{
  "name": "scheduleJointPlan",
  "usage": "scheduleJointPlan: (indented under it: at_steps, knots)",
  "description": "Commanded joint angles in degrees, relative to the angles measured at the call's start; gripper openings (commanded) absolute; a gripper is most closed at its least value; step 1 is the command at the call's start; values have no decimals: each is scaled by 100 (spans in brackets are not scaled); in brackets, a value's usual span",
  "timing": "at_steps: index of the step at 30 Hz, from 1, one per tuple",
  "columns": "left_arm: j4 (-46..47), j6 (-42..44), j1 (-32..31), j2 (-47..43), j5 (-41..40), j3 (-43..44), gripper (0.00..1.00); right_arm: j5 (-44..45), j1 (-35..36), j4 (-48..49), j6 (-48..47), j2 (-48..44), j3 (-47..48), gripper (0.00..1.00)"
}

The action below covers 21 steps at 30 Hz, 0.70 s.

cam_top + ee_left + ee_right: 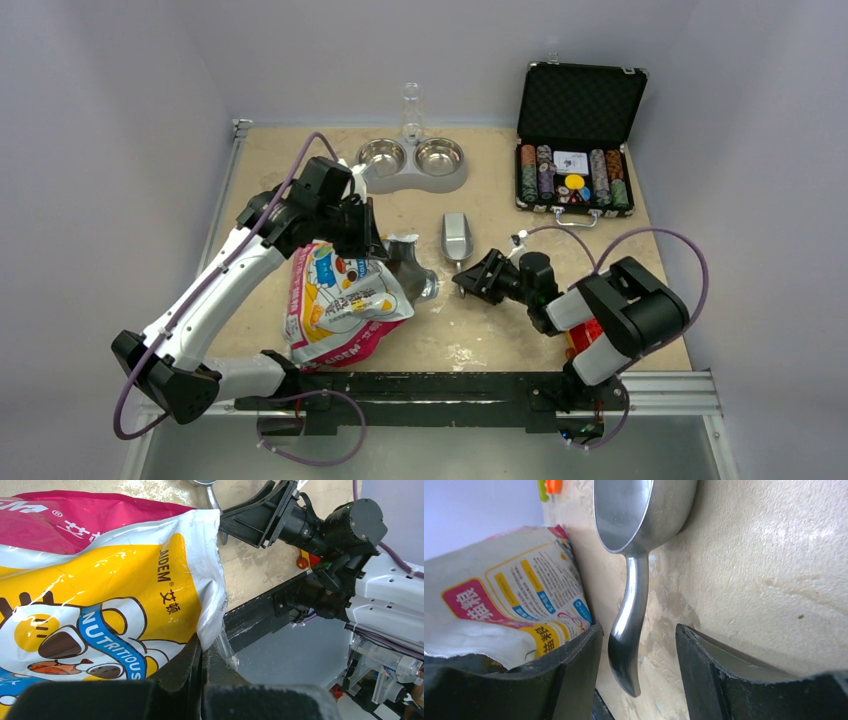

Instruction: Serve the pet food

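Observation:
The pet food is hidden; no kibble shows in any view. A white, pink and yellow foil bag (340, 300) lies on the table with its silver top (410, 262) raised. My left gripper (365, 238) is shut on the bag's top edge (212, 630), the fingers pressed together on the foil. A metal scoop (455, 238) lies bowl-up just right of the bag. My right gripper (639, 650) is open and straddles the scoop's handle (631, 625), with gaps on both sides. From above, the right gripper (464, 282) sits at the handle's near end.
A grey double-bowl feeder (412, 160) with a clear bottle stands at the back of the table. An open black case of poker chips (572, 175) sits at the back right. The bag (509, 595) lies close beside my right gripper's left finger.

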Motion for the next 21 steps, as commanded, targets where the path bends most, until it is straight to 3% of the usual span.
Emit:
scheduleJointPlan:
  at_steps: [1,4,8,11,13,15,18,21]
  knots:
    - [-318,96,-21,-34,18,309,0,575,167,1849,961,809,-208,59]
    - [-389,143,-26,-37,23,367,0,868,396,2450,1294,1213,-228,54]
    - [-440,181,-21,-39,31,380,0,1122,648,2415,1419,1495,3,47]
    - [-481,143,-23,-6,56,370,0,1224,715,2693,1485,1574,-20,25]
    - [-478,113,-22,1,54,369,0,1121,632,2534,1567,1154,-182,3]
    - [-497,59,-24,0,22,376,0,759,519,950,1306,274,-14,0]
    - [-533,-56,-25,-18,58,333,0,810,673,-3401,-138,-1170,1120,0]
    - [-460,-86,-24,-94,32,231,0,868,794,-6345,-1282,-1897,2004,0]
